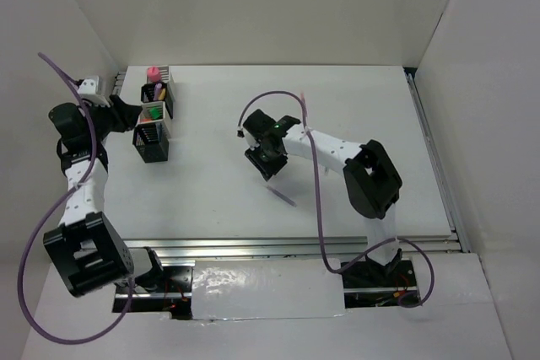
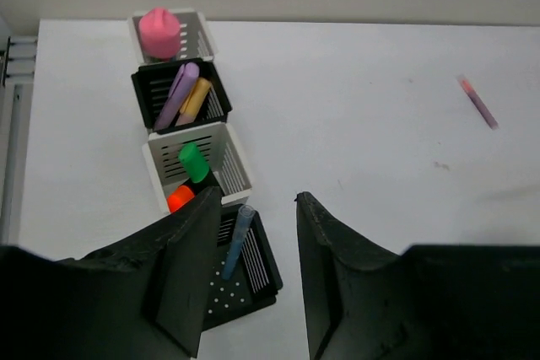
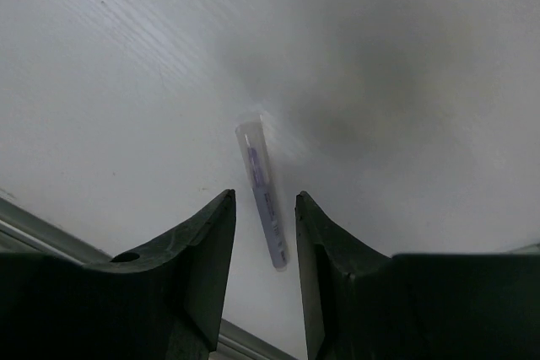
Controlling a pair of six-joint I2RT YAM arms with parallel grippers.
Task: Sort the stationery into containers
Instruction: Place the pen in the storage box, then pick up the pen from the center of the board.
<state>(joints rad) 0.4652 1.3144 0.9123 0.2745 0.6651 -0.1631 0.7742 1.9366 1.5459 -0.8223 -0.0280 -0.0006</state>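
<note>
Four mesh containers stand in a row at the table's left. The far white one (image 2: 196, 29) holds a pink marker (image 2: 159, 33). A black one (image 2: 143, 94) holds a purple and a yellow-orange marker. The white one (image 2: 234, 166) holds a green-capped (image 2: 193, 161) and an orange-capped marker. In the nearest black one (image 2: 257, 271) a thin blue pen (image 2: 237, 240) leans. My left gripper (image 2: 257, 197) is open beside the nearer white container, holding nothing. A thin purple pen (image 3: 257, 166) lies on the table. It shows in the gap of my open right gripper (image 3: 263, 200), which hovers above it without touching.
From above, the container row (image 1: 154, 115) sits near the left wall with my left gripper (image 1: 126, 115) beside it. The purple pen (image 1: 283, 196) lies near the table's front rail, just in front of my right gripper (image 1: 268, 162). White walls enclose the table.
</note>
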